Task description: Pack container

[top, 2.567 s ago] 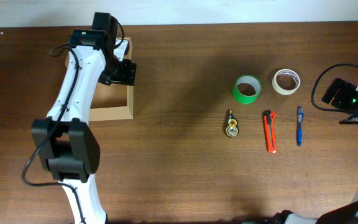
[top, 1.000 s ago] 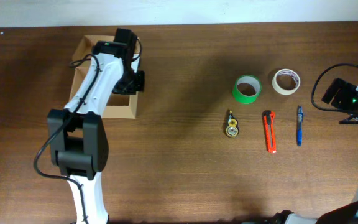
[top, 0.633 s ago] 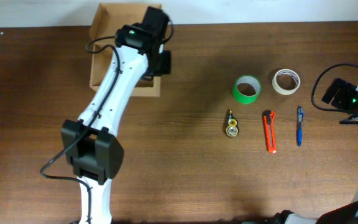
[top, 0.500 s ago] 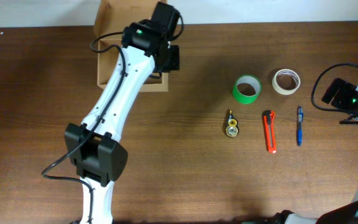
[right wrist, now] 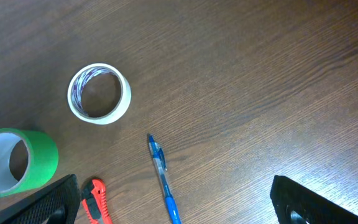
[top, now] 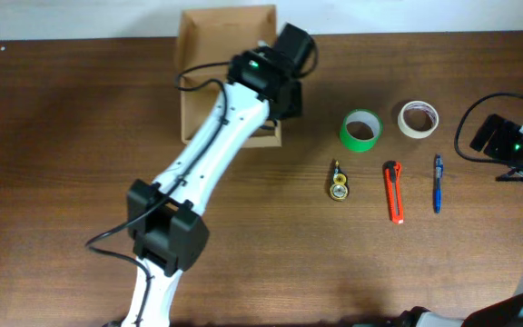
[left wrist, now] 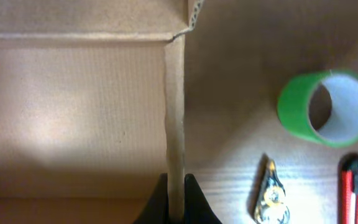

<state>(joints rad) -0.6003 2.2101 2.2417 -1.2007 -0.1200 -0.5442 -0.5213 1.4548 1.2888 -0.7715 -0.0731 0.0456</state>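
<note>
The container [top: 205,64], a tan cardboard box, is held open above the back of the table with its flap hanging past the far edge. My left gripper [top: 281,107] is shut on the box's right wall. In the left wrist view the two black fingertips pinch that thin wall [left wrist: 174,112] at the bottom, at the left gripper [left wrist: 176,200], and the box's inside [left wrist: 73,106] is bare. My right gripper [top: 490,136] hovers at the table's right edge, open and holding nothing, and in its own view the blue pen lies ahead of the right gripper [right wrist: 174,186].
Right of the box lie a green tape roll [top: 346,132] [left wrist: 294,106] [right wrist: 42,165], a white tape roll [top: 403,118] [right wrist: 104,115], a small keychain [top: 339,182] [left wrist: 271,199], an orange cutter [top: 394,191] [left wrist: 356,186] [right wrist: 95,202] and the pen [top: 438,183].
My left arm has lifted the box and carried it to the right above the table's back, from the far left towards the green tape. The right arm has not moved.
</note>
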